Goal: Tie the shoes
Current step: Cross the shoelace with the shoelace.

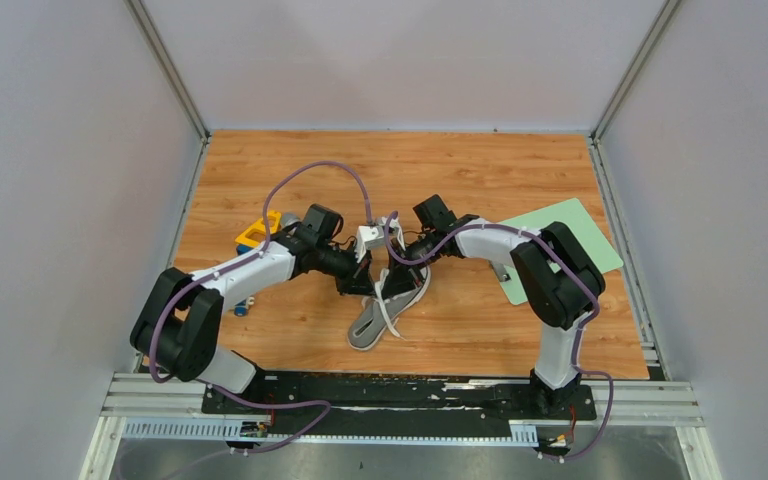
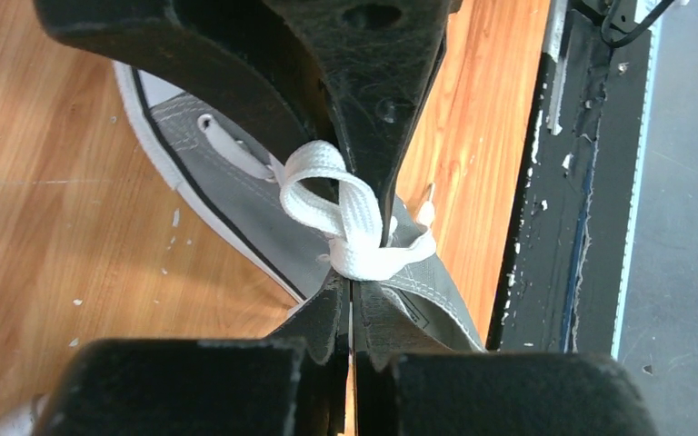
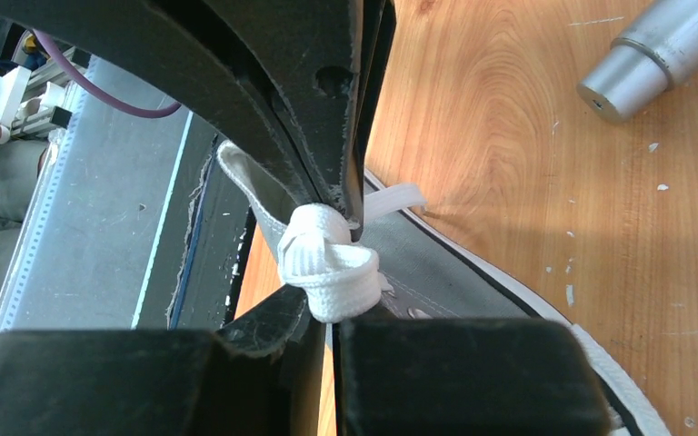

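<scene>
Laces [image 2: 341, 218] pinched above sneaker [image 1: 392, 300] by left hand [image 2: 350, 295] and right hand [image 3: 332, 313], tip to tip, equally near. Pull-apart judged across sneaker's long axis.

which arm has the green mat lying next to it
The right arm: the flat green mat lies on the table beside and partly under its elbow. The left arm has a yellow and blue toy beside it instead.

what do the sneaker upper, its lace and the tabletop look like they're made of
The sneaker upper: apparently grey canvas, matte, visible weave and stitched seams. The lace: flat white woven fabric, probably cotton or polyester; ribbed texture shows. The tabletop: wood or wood-look laminate, smooth with slight sheen, grain lines; cannot tell which.
</scene>
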